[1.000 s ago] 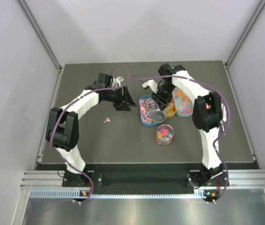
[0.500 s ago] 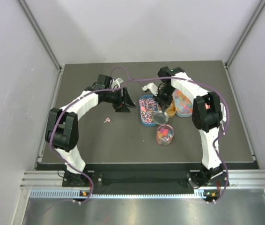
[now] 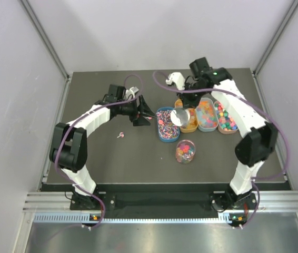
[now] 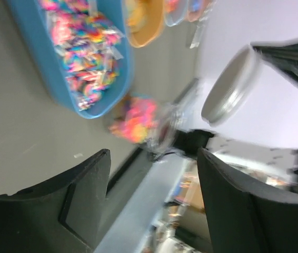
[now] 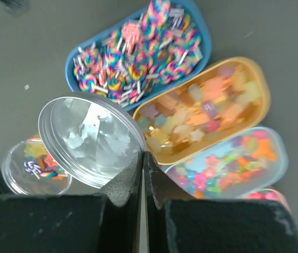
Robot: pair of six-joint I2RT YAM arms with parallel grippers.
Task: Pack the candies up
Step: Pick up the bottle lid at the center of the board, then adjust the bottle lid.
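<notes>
Dark worktop [image 3: 112, 158], pale walls. Candies [image 5: 138, 47] fill oval trays [image 3: 157, 124] toward the far right edge and a clear jar [image 3: 185, 151] just nearer. Right gripper [image 5: 142, 156] is clenched on a silver lid [image 5: 88, 139]; left gripper [image 4: 153, 155] is released and empty.

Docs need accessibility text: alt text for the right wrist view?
Right gripper shut on the rim of a round silver lid; below it, a blue tray of lollipops, an orange tray of gummies, a clear jar.

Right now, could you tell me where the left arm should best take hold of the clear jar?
Probably its round side wall, from the left: the jar stands upright with candies inside, and the left gripper is open.
</notes>
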